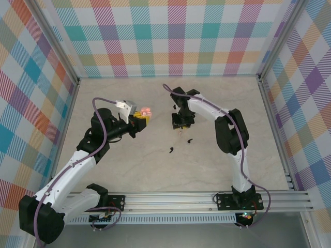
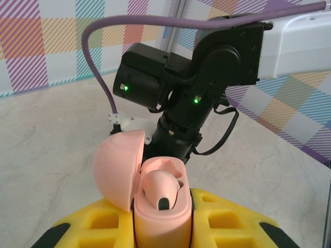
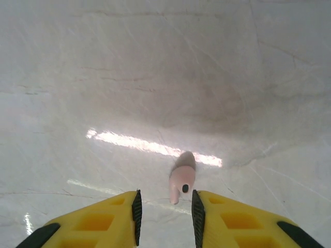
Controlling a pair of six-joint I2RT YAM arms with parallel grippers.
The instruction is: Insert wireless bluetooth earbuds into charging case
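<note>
Top external: marbled tabletop (image 1: 232, 98), plaid walls (image 1: 170, 36); left hand (image 1: 140, 120) clenched on pink case (image 1: 146, 110), right hand (image 3: 165, 209) parted near earbud (image 3: 182, 182).

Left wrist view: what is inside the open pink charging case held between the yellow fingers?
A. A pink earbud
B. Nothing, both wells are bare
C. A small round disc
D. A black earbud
A: with the lid swung open, a pink earbud with a dark spot on it sits in the charging case, which the left gripper clamps.
</note>
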